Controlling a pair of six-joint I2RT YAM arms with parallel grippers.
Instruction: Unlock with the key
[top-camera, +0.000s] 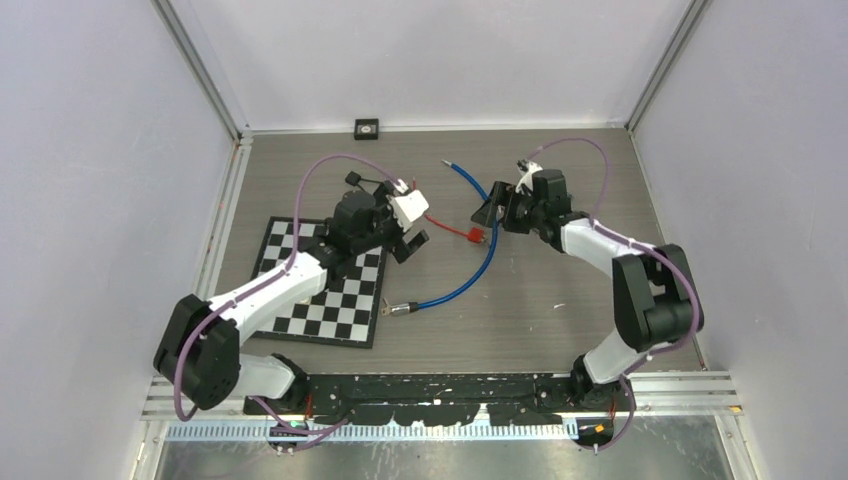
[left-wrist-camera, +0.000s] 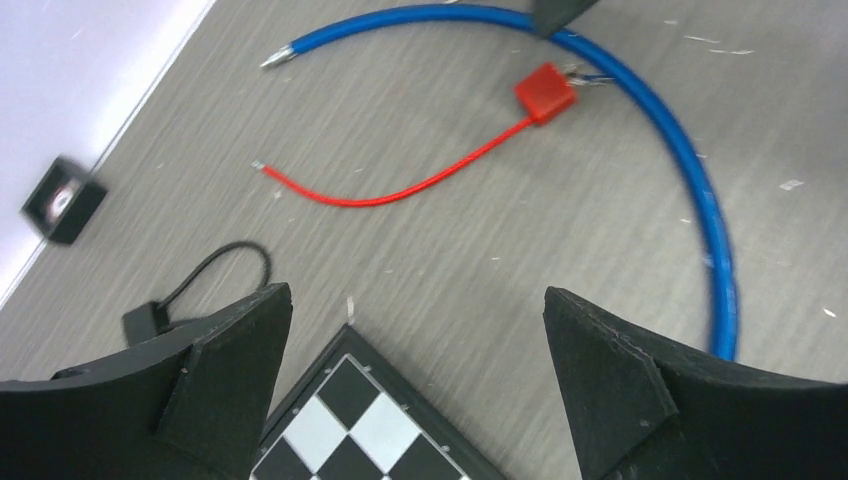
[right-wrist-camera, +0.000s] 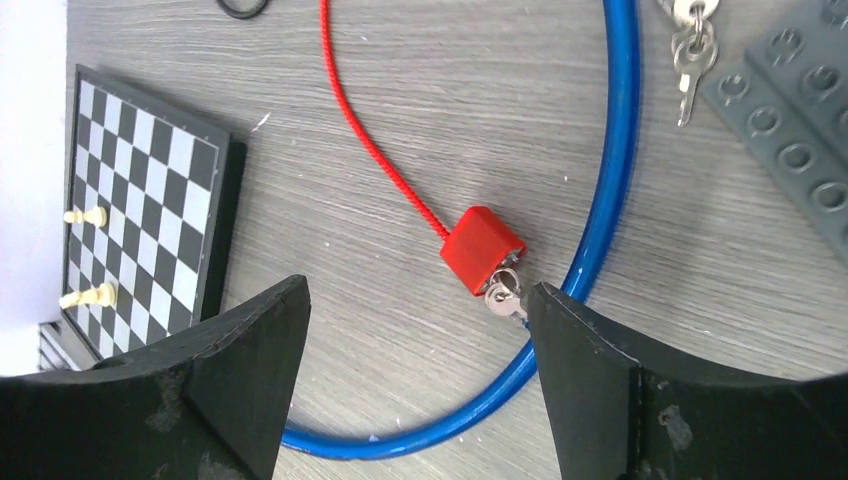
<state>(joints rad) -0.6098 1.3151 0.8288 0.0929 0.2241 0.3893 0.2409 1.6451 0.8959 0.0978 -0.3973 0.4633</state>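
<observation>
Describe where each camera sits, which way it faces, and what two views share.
Top external: high behind the robot, looking down on the grey wood-grain table; left arm and right arm show.
Left wrist: on the left arm, angled down; open left tool below.
Right wrist: on the right arm, facing down; open right tool below.
Shared: both wrist views show the small red padlock and curved blue cable.

We count one red block-shaped padlock (right-wrist-camera: 481, 247), one thick blue cable (right-wrist-camera: 611, 150), one black-framed checkered chessboard (right-wrist-camera: 140, 200), two cream chess pieces (right-wrist-camera: 85, 216) and one grey studded plastic plate (right-wrist-camera: 800, 150).
</observation>
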